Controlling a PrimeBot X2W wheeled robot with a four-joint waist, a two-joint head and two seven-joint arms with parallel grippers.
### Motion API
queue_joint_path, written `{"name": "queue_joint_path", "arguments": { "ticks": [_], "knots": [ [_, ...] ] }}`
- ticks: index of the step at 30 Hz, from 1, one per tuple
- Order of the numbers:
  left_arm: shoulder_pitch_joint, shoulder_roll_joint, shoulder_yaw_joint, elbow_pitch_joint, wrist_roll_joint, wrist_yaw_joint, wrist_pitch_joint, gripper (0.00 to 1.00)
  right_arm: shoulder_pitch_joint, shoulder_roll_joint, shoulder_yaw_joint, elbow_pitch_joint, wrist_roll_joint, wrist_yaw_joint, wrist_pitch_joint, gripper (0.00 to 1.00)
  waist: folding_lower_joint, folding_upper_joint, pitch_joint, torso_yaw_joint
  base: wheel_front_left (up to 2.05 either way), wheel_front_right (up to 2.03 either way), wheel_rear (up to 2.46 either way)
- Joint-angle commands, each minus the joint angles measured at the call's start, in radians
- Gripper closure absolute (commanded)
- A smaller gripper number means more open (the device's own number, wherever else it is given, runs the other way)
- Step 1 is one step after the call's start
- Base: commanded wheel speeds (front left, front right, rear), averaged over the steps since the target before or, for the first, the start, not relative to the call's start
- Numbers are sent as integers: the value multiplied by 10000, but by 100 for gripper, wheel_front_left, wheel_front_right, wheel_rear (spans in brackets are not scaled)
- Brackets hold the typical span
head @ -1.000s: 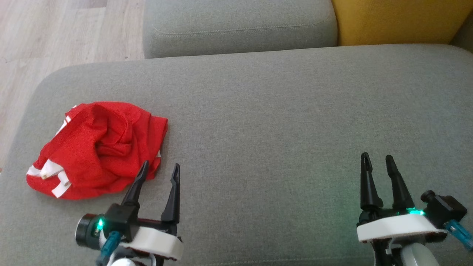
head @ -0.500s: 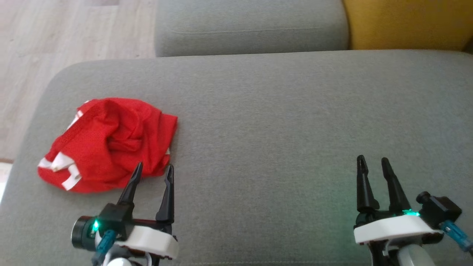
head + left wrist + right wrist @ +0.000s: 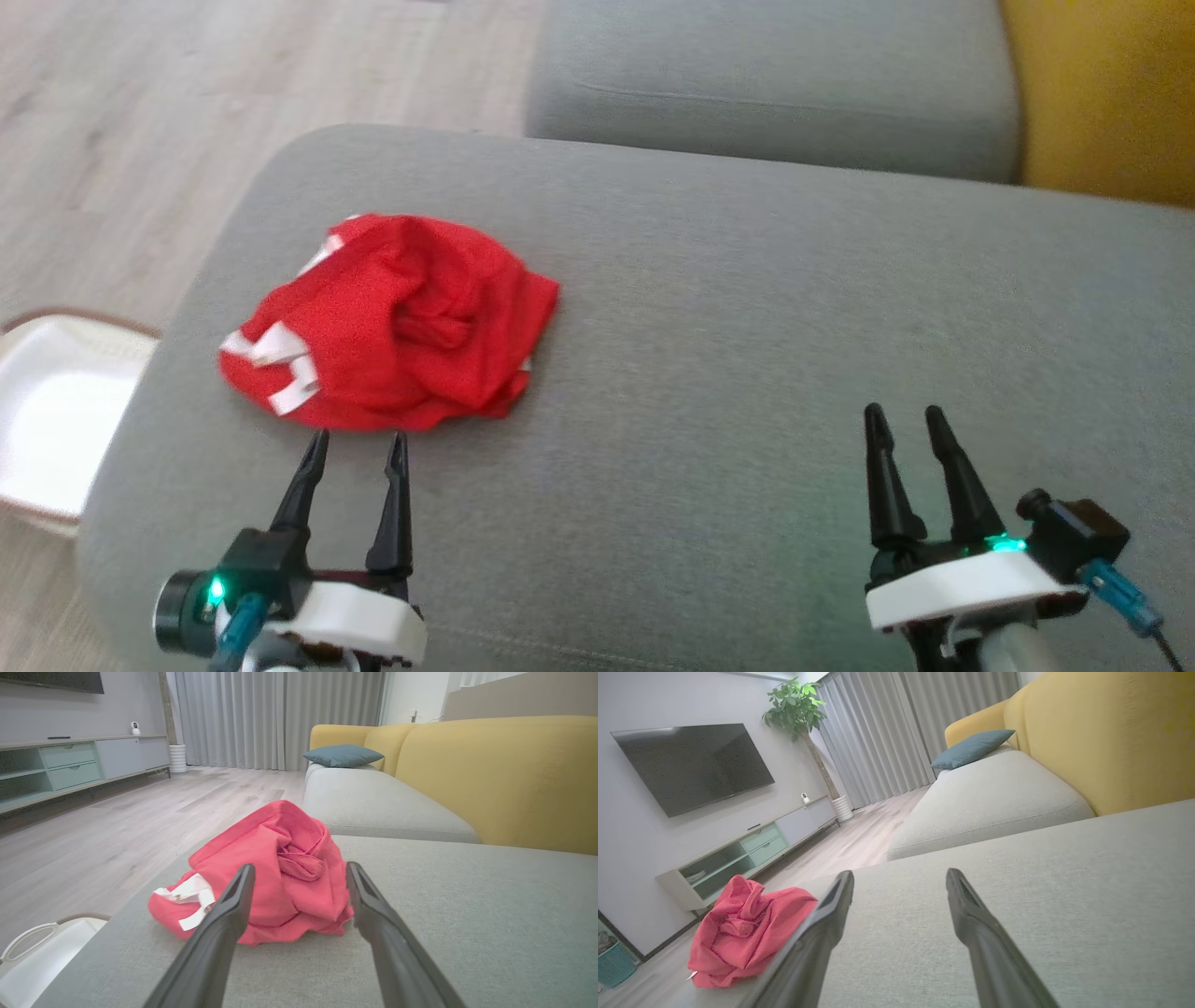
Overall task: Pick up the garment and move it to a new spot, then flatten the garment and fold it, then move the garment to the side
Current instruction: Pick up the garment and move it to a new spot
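While the crumpled red-and-white fabric garment (image 3: 392,322) lies far left on the grey sofa cushion (image 3: 747,373), the left tool (image 3: 360,437) gapes wide and empty just beside it; the right tool (image 3: 902,413), well apart, likewise.

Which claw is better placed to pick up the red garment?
Left. The left claw stands open just short of the red garment, pointing at it; the right claw is far across the cushion.
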Motion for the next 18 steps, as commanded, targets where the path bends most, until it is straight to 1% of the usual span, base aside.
{"name": "queue_joint_path", "arguments": {
  "ticks": [1, 8, 14, 18],
  "knots": [
    [-311, -40, 399, -351, 107, -31, -122, 0, -120, -77, 285, -291, 99, -7, -109, 0, 0, -1, -85, 474, 0, 0, 0],
    [-192, -41, 727, -412, 200, -110, -122, 0, -79, -77, 587, -262, 270, -7, -109, 0, 0, -1, -85, 1345, 0, 0, 0],
    [-131, -36, 926, -443, 234, -197, -122, 0, -69, -77, 711, -235, 358, -7, -109, 0, 0, -1, -61, 1740, 0, 0, 0],
    [-107, -37, 1036, -467, 264, -270, -122, 0, -91, -77, 756, -229, 376, -7, -109, 0, 0, -1, -14, 1850, 0, 0, 0]
  ]
}}
